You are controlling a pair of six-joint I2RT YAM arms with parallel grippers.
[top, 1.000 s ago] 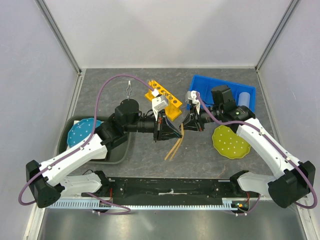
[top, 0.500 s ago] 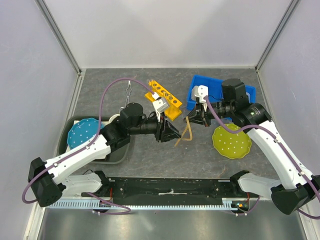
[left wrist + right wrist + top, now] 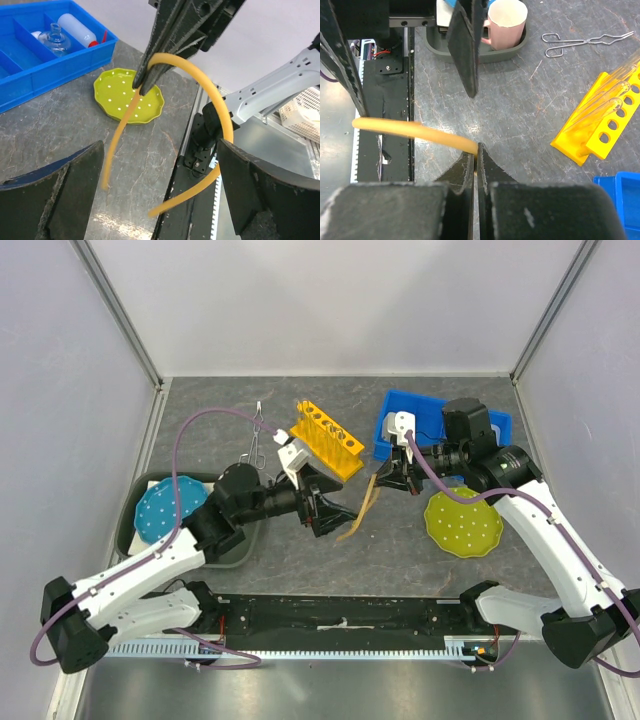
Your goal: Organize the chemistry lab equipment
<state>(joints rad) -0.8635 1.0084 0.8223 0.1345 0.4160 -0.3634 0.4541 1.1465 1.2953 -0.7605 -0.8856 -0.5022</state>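
Tan rubber loop (image 3: 410, 130): dangled at 4 o'clock from yellow rack (image 3: 328, 440); soft, floppy, light.
Right gripper (image 3: 476, 150): pinched tight on the loop.
Left gripper (image 3: 334, 513): spread wide, empty.
Best hold: judged the bend.

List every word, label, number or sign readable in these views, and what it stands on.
None: no readable text in any view.
The white squeeze bottle, yellow rack, blue tray and green plate show no print that can be made out.
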